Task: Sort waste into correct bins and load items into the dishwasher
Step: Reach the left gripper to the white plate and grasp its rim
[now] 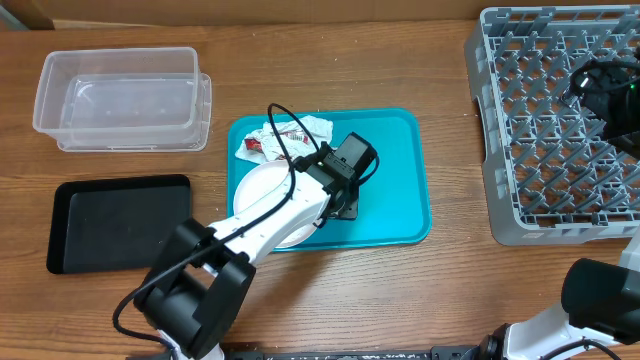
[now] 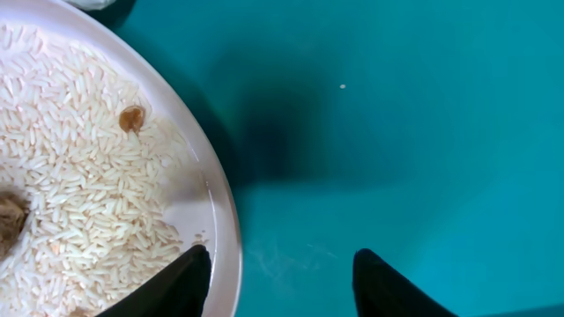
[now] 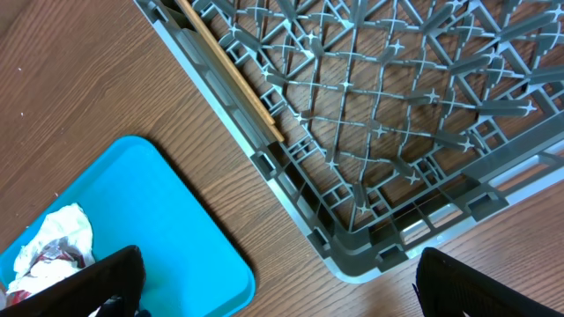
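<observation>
A white plate (image 1: 262, 192) with rice grains (image 2: 79, 176) and a brown lump (image 2: 132, 117) lies on the teal tray (image 1: 395, 170). My left gripper (image 1: 340, 200) is open and low over the plate's right rim (image 2: 225, 220). One finger is over the plate and the other is over the tray, with its jaws (image 2: 282, 269) empty. A crumpled napkin (image 1: 300, 128) and a red-and-white wrapper (image 1: 255, 147) lie at the tray's back. My right gripper (image 1: 605, 85) is open and empty (image 3: 282, 286), high above the grey dish rack (image 1: 500, 120). A chopstick lies in the rack along its edge.
A clear plastic tub (image 1: 120, 95) stands at the back left, and a black tray (image 1: 115, 222) lies in front of it. The right wrist view shows the tray's corner (image 3: 176, 238), the napkin (image 3: 57, 242), bare wood and the rack's corner (image 3: 352, 255).
</observation>
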You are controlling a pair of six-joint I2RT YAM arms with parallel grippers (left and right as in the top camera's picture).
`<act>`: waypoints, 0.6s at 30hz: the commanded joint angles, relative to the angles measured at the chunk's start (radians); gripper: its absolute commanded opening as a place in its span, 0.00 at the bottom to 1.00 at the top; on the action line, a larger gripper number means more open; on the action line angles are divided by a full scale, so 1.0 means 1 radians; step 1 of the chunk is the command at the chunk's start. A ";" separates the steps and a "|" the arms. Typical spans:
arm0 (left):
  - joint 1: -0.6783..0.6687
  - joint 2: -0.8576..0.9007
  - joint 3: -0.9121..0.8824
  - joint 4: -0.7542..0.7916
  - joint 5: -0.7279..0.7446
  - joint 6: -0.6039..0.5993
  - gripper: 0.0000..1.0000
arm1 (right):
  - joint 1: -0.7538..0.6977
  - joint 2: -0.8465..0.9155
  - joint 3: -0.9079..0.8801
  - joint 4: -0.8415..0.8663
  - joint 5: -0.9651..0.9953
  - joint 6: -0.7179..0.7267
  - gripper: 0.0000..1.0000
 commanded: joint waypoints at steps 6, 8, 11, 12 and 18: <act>-0.029 0.038 0.019 -0.013 -0.074 -0.068 0.41 | 0.002 -0.011 0.002 0.005 0.006 0.005 1.00; -0.030 0.046 0.019 -0.017 -0.093 -0.080 0.40 | 0.002 -0.011 0.002 0.005 0.006 0.005 1.00; -0.030 0.063 0.019 -0.024 -0.130 -0.100 0.40 | 0.002 -0.011 0.002 0.006 0.006 0.005 1.00; -0.030 0.071 0.019 -0.024 -0.132 -0.100 0.40 | 0.002 -0.011 0.002 0.005 0.006 0.005 1.00; -0.030 0.119 0.019 -0.026 -0.132 -0.101 0.34 | 0.002 -0.011 0.002 0.005 0.006 0.005 1.00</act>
